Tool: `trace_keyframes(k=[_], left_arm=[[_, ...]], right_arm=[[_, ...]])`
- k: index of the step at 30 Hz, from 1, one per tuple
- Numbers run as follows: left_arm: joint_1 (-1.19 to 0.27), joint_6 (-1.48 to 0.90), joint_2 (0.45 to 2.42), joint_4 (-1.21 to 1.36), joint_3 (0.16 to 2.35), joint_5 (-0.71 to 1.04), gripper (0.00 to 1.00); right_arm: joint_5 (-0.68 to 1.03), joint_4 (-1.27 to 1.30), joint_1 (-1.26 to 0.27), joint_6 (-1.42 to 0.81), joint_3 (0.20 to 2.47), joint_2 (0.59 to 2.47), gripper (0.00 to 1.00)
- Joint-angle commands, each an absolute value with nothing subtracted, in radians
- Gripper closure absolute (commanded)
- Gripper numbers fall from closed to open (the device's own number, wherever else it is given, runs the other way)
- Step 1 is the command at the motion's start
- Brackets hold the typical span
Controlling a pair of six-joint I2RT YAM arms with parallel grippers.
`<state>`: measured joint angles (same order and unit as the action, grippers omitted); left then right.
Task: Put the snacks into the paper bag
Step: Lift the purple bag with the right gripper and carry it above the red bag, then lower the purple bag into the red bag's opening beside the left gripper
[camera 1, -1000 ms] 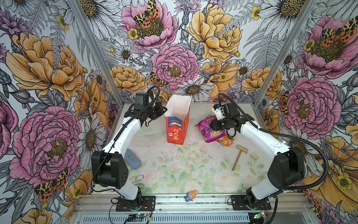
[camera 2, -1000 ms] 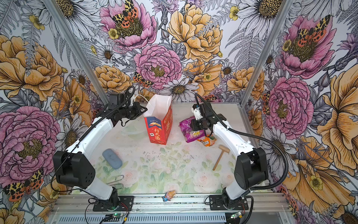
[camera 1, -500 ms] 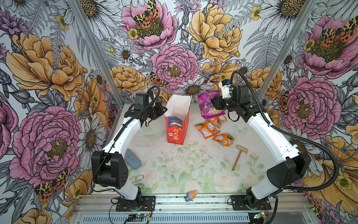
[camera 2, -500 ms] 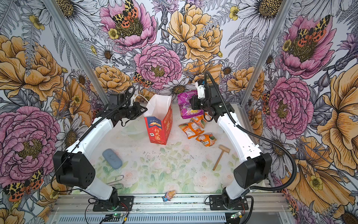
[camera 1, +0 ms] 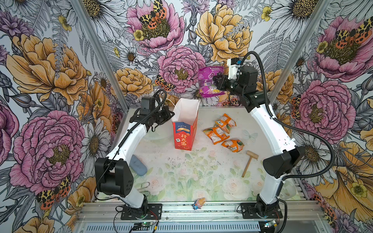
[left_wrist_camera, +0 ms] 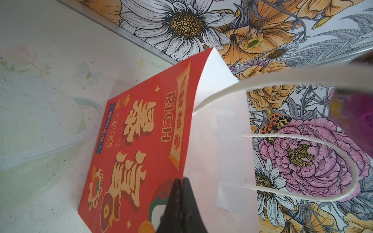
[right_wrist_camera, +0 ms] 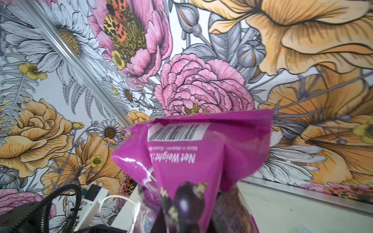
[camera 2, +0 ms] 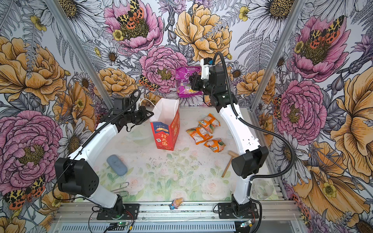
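**Left hand** (camera 1: 171,115): fingers (left_wrist_camera: 177,201) pressed together on the upper rim of the red paper bag (camera 1: 184,133), one on the red outer wall and one on the white lining. The bag stands upright and open on the table (camera 1: 187,173), right at this hand's tips.

**Bag lettering:** seen from the left wrist, the broad face (left_wrist_camera: 141,141) reads "RICH" beside large gold Chinese characters. In both top views the narrow blue panel carries "100%", with the gold characters 行大运 on red below it.

**Right hand** (camera 1: 216,79): pinches the purple packet (camera 1: 206,80) and holds it in the air, higher than the bag's rim and on the side of the bag nearer this hand. In the right wrist view the packet (right_wrist_camera: 201,153) shows a barcode, "Net Weight" and dark grapes. A yellow "100" appears inverted in both top views.

**Below the right hand:** three orange packets (camera 1: 225,123) (camera 1: 216,135) (camera 1: 232,144) with white panels lie on the table, apart from the bag; their print is too small to read. A wooden mallet (camera 1: 249,163) lies beyond them, well away from either hand.
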<state>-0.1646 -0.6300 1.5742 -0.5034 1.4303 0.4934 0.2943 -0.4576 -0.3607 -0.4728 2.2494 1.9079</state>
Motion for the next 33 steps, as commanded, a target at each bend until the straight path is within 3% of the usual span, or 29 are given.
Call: trace_keyframes(k=[1,7,15,22,33], left_arm=[[-0.173,-0.634,1.547,-0.489,1.415,0.484,1.00],[-0.173,-0.635,1.541,-0.486,1.409,0.484,1.00],[-0.175,-0.638,1.539,-0.479,1.404,0.485,1.00],[-0.174,-0.640,1.535,-0.468,1.394,0.488,1.00],[-0.173,-0.644,1.544,-0.456,1.395,0.494,1.00]], right_arm=[[0.396,-0.285,-0.410,-0.493,2.417,1.970,1.00],[0.543,-0.237,-0.460,-0.477,2.667,2.145,1.00],[0.675,-0.062,-0.477,-0.581,2.676,2.237,1.00],[0.738,0.176,-0.477,-0.724,2.501,2.228,1.00],[0.740,0.277,-0.477,-0.759,2.264,2.127,1.00]])
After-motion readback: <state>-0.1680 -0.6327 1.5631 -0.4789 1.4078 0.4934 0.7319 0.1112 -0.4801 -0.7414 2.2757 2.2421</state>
